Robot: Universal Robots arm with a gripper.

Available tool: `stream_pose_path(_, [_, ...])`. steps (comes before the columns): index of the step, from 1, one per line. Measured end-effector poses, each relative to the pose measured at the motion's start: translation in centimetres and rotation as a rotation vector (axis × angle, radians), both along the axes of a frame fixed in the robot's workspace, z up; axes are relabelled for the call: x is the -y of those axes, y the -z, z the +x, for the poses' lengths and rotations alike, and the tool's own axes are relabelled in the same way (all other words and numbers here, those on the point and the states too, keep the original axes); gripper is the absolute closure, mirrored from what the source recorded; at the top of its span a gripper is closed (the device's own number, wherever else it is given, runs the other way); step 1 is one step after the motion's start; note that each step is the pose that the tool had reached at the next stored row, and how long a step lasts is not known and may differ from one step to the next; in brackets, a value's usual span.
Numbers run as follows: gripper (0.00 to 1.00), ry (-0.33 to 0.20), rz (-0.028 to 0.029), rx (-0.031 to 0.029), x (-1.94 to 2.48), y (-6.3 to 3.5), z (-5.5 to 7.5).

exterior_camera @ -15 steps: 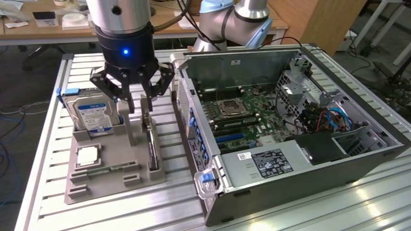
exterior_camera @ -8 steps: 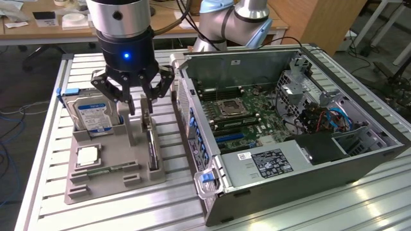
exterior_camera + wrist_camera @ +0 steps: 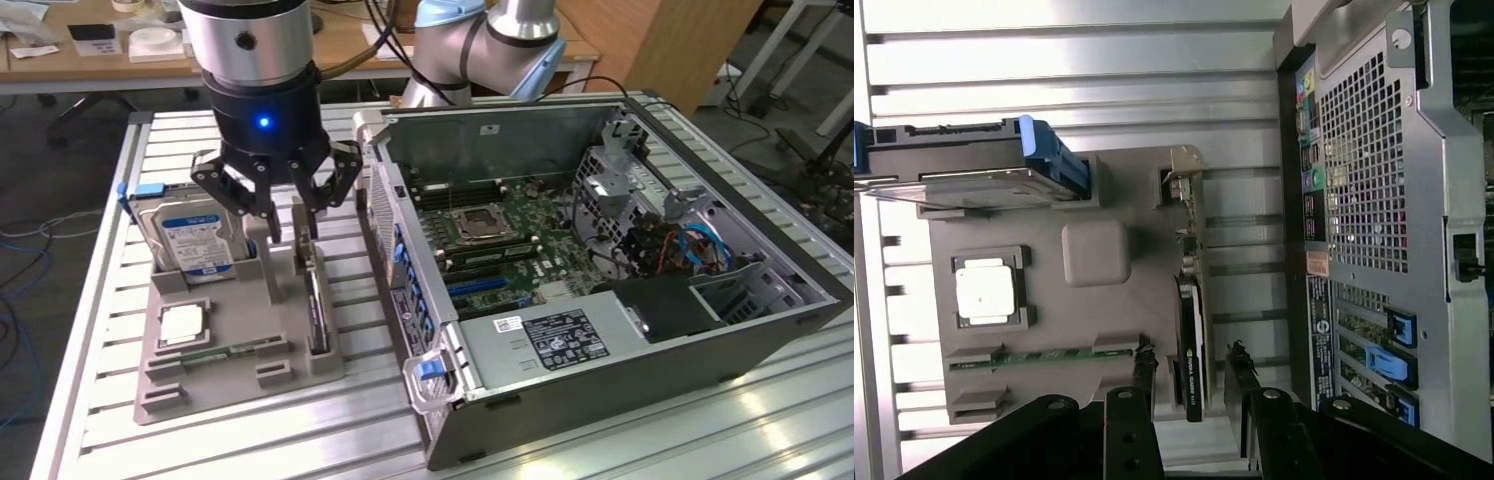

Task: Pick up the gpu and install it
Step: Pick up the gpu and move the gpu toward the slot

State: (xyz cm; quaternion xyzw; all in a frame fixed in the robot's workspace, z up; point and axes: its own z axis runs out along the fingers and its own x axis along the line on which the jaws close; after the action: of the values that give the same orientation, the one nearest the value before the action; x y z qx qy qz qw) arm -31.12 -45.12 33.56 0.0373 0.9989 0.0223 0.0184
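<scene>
Wrist view: 1 tool (image 3: 1189, 362), spread wide, straddles 1 gpu (image 3: 1191, 335) standing in 1 tray (image 3: 1104, 312).

Silver arm (image 3: 523, 22) with pale-blue joint caps (image 3: 447, 12), blue light (image 3: 263, 123), black linked fingers (image 3: 224, 188).

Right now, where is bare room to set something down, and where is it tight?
Free: slatted aluminium table between the grey holder tray and the exterior view's bottom edge. Crowded: the narrow strip between tray and open grey computer case, and the upright black gpu card, under the open black pincer.
</scene>
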Motion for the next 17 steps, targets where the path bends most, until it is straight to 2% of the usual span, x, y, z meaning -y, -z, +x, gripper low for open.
stream_pose_path(9, [0.58,0.000,0.0000,0.0004,0.00,1.17,0.0])
stream_pose_path(17, [0.58,0.000,0.0001,0.0006,0.00,1.26,0.0])
